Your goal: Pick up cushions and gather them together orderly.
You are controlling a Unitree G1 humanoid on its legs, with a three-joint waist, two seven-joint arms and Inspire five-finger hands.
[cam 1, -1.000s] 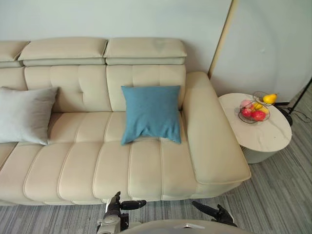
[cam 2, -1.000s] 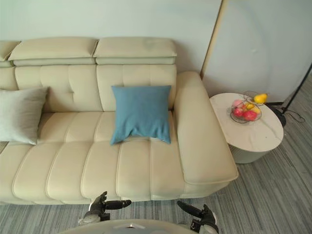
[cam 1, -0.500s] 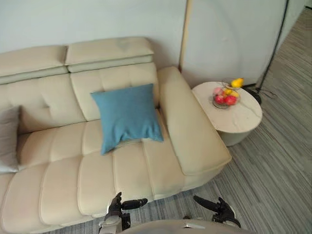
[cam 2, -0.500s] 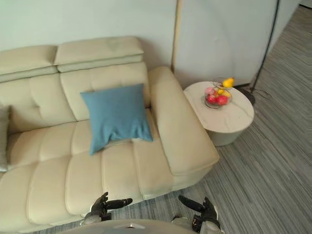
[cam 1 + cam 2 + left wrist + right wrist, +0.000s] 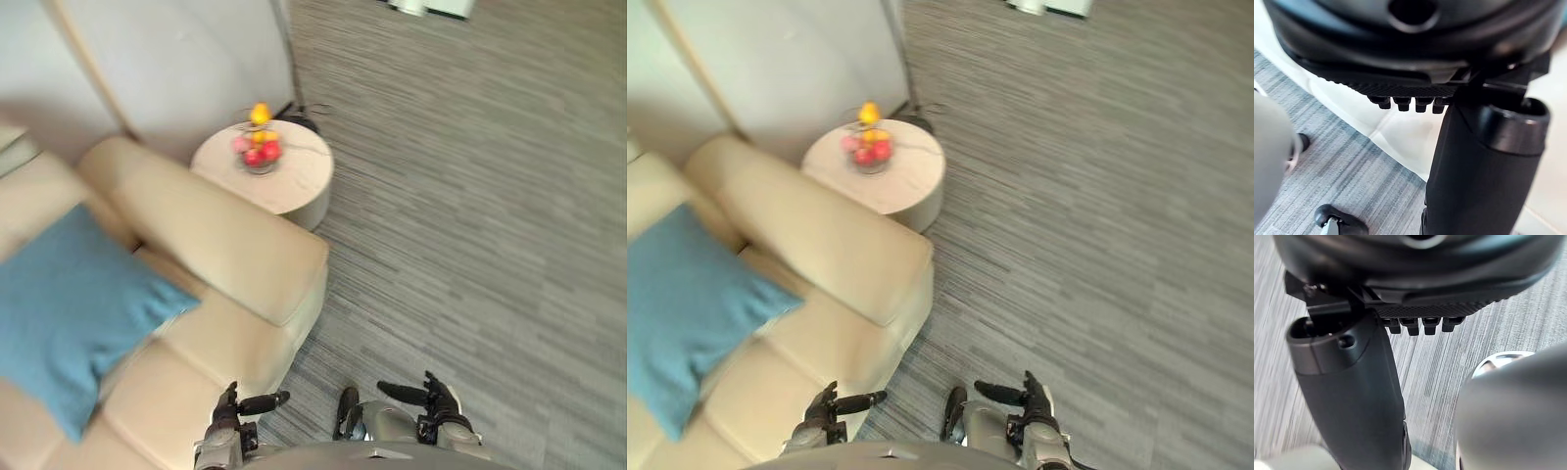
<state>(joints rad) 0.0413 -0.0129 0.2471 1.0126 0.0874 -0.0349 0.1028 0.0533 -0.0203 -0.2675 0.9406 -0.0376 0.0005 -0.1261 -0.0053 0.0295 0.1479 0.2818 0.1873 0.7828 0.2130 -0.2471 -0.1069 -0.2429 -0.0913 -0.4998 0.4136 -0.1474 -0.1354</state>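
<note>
A blue cushion leans on the seat of the beige sofa at the left, close to its armrest. My left hand hangs low in front of the sofa's front edge, open and holding nothing, with its thumb sticking out. My right hand hangs over the grey floor to the right, also open and holding nothing. Both hands are well short of the cushion.
A round pale side table stands past the sofa's armrest with a wire bowl of fruit on it. Grey striped carpet spreads out to the right. A wall runs behind the sofa, and a white object stands far off.
The camera has swung to the right: the sofa, blue cushion and side table have shifted left in the picture and the grey cushion has left it. My hands hang as before.
</note>
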